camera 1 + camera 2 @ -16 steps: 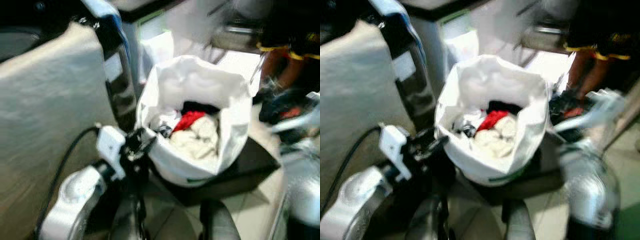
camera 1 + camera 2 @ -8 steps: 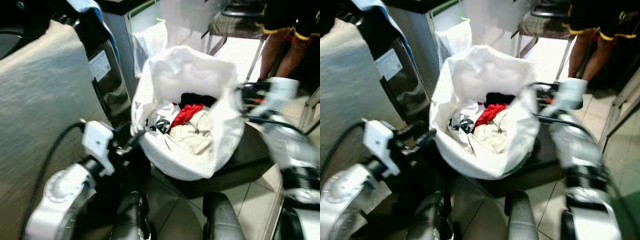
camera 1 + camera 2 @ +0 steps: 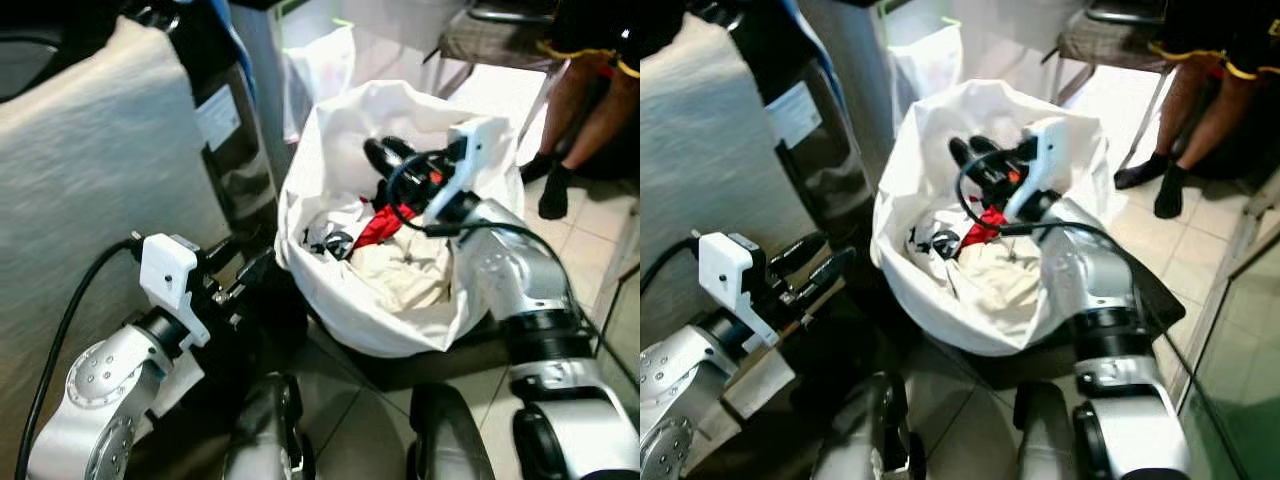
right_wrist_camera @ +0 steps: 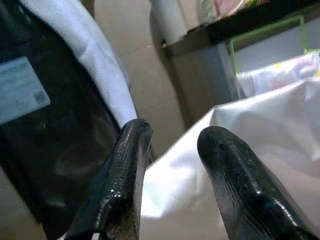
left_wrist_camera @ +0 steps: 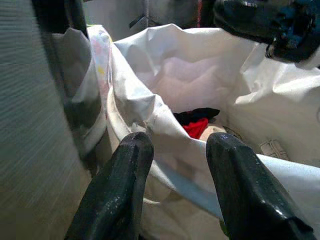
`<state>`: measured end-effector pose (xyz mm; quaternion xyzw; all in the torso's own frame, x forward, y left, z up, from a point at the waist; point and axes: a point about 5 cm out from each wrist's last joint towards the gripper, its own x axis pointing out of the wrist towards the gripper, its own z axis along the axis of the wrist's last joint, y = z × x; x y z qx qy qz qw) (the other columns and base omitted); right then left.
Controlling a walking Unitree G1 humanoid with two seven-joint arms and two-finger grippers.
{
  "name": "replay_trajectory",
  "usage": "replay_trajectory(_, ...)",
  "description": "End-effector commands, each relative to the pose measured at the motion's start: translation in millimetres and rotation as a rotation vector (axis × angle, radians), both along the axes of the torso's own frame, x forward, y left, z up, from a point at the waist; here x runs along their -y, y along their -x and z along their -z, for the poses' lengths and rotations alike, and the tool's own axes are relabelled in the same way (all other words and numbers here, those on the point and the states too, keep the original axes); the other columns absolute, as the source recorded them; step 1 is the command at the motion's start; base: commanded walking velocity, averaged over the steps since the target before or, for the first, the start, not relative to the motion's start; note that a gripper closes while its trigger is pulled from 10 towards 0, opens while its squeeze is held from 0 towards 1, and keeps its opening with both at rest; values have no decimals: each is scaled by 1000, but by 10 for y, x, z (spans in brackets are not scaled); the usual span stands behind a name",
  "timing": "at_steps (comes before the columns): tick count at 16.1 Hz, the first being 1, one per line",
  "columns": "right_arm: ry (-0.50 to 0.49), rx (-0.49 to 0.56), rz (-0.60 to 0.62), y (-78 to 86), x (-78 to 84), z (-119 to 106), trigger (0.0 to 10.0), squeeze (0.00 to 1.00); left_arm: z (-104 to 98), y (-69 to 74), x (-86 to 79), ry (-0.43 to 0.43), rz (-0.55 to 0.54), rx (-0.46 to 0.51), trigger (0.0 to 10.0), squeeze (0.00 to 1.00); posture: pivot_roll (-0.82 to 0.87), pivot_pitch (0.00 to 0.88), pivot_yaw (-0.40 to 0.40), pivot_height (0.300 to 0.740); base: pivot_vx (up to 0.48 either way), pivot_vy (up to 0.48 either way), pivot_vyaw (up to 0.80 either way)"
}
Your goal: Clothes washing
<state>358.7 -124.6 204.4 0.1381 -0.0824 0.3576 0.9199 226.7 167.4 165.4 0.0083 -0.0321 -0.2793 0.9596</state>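
A white laundry bag (image 3: 330, 300) stands open on the floor in front of me. Inside lie a red garment (image 3: 385, 225), a cream cloth (image 3: 405, 275), and black-and-white fabric (image 3: 325, 240). My right gripper (image 3: 385, 155) hovers over the bag's mouth above the red garment, open and holding nothing; its fingers (image 4: 130, 165) point toward the far rim. My left gripper (image 3: 810, 268) is open just outside the bag's near left rim (image 5: 150, 117), both its fingers (image 5: 125, 185) short of that rim's edge.
A grey appliance (image 3: 90, 190) with a dark glossy door (image 3: 225, 130) stands close on the left. Behind it hangs a second white bag (image 3: 320, 65). A person's legs (image 3: 590, 100) and a chair (image 3: 490, 30) are at the back right. A black base (image 3: 480, 345) lies under the bag.
My right arm has swung in from the right and now reaches over the bag's opening. The left gripper stays by the bag's left rim. The camera has shifted slightly.
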Motion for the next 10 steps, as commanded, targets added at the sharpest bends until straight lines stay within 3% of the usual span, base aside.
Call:
replay_trajectory(1,-50,6,99,-88,115,-87,10000,0,3,-9,-26,-22,-13,-8,10000,0,64,120,103,610,0,0,0)
replay_trajectory(2,-60,-23,143,-141,170,-82,10000,0,8,-19,-30,-29,-20,-11,10000,0,64,120,103,610,0,0,0)
replay_trajectory(4,77,-114,168,-223,200,40,10000,0,20,-30,-42,-52,-33,-25,10000,0,68,122,107,610,0,0,0)
replay_trajectory(5,270,-174,106,-208,136,231,10000,0,20,-25,-42,-57,-25,-31,10000,0,70,125,112,610,0,0,0)
replay_trajectory(6,380,-228,111,-210,130,403,10000,0,15,-21,-41,-60,-22,-33,10000,0,74,135,118,610,0,0,0)
replay_trajectory(8,349,-309,224,-271,206,498,10000,0,12,-13,-34,-61,-19,-39,10000,0,81,147,123,610,0,0,0)
replay_trajectory(9,291,-402,485,-349,462,577,10000,0,-15,29,-23,-62,-11,-48,10000,0,116,181,133,610,0,0,0)
replay_trajectory(10,277,-413,532,-358,514,579,10000,0,-30,42,-23,-63,-9,-49,10000,0,127,190,134,610,0,0,0)
